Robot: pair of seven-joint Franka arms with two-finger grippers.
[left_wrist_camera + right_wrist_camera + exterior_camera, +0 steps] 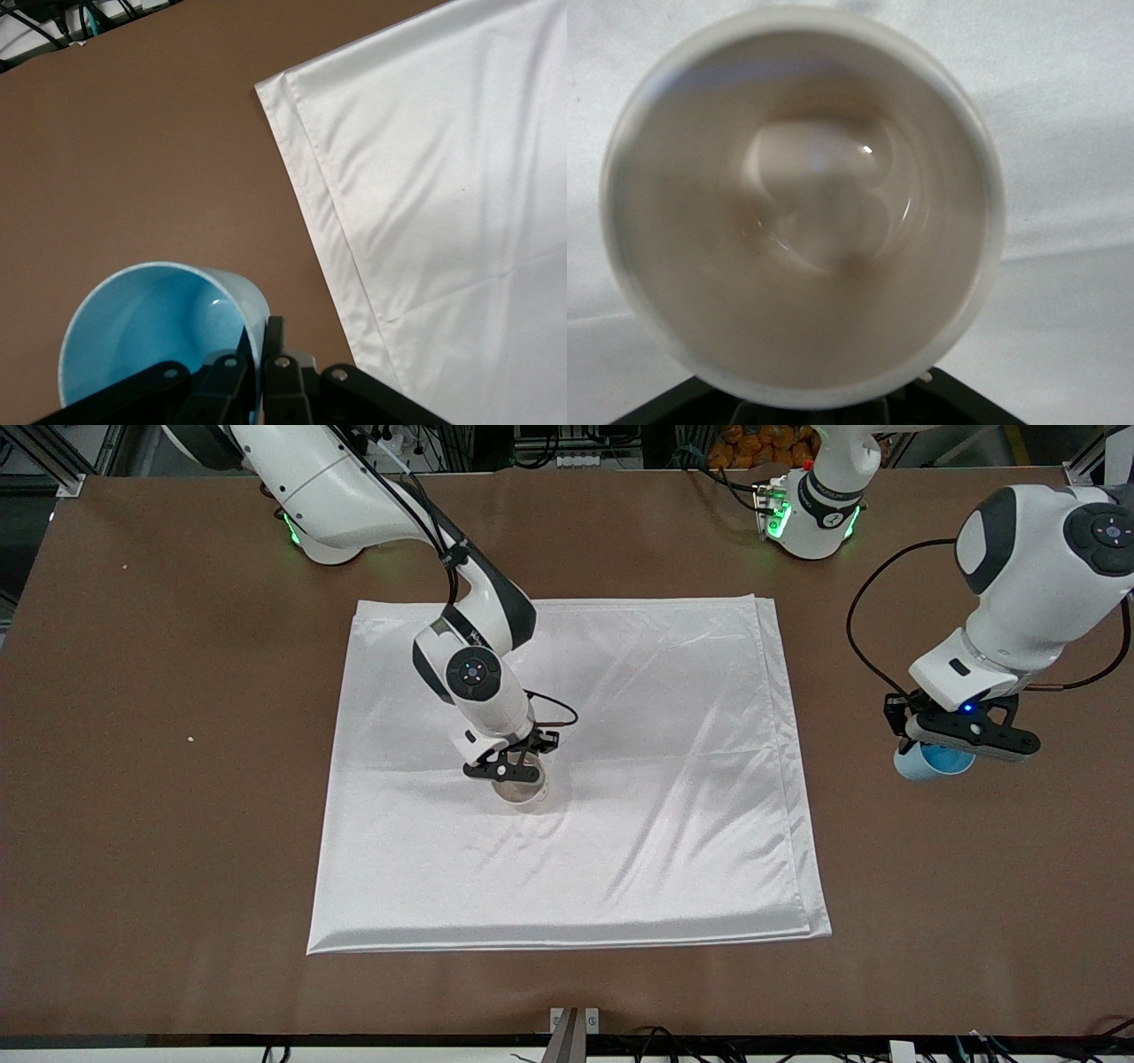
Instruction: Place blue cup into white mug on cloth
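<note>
The blue cup (928, 764) is over the bare brown table, off the cloth toward the left arm's end. My left gripper (961, 746) is shut on its rim, one finger inside and one outside. The left wrist view shows the cup's bright blue inside (151, 341) and my left gripper (263, 354) pinching its wall. The white mug (524, 792) stands upright on the cloth (673, 797), near the cloth's middle. My right gripper (512, 767) is right on top of the mug. In the right wrist view the mug's empty inside (806, 212) fills the picture, with cloth (1072, 115) around it.
The brown table (177, 824) surrounds the cloth on all sides. The cloth's doubled edge (310, 204) lies close beside the blue cup in the left wrist view. The arm bases (811, 522) stand at the table's edge farthest from the front camera.
</note>
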